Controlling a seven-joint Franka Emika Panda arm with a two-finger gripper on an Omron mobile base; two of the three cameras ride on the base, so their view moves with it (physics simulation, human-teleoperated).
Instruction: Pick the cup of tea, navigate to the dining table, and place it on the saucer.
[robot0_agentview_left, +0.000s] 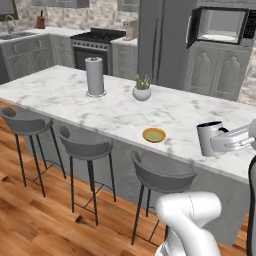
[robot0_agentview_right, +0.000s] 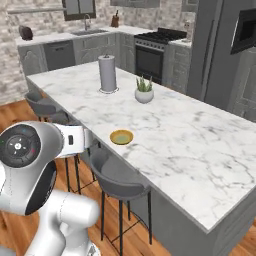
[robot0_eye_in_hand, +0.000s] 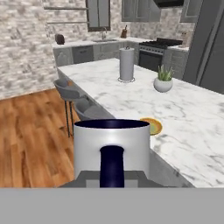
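Gripper (robot0_agentview_left: 216, 141) of mine is clamped tight on the cup of tea (robot0_agentview_left: 209, 138), holding it upright in the air off the near edge of the dining table (robot0_agentview_left: 100, 107), not touching the marble. Seen from the hand view, the mug fills the lower middle, its dark handle facing me and its dark rim level.

Taking the saucer (robot0_agentview_left: 154, 135) as my landmark: it sits on the table close to the near edge, and the cup hangs to its right and nearer to me, apart from it. From the hand view the cup's rim covers part of the saucer's near side. Beyond the saucer, further across the marble, stands a white plant pot (robot0_agentview_left: 142, 92) with green leaves, and further left of that a tall paper-towel roll (robot0_agentview_left: 95, 76), upright on its base. Below the saucer's edge of the table, grey stools (robot0_agentview_left: 84, 144) stand in a row on the wooden floor (robot0_agentview_left: 35, 220).
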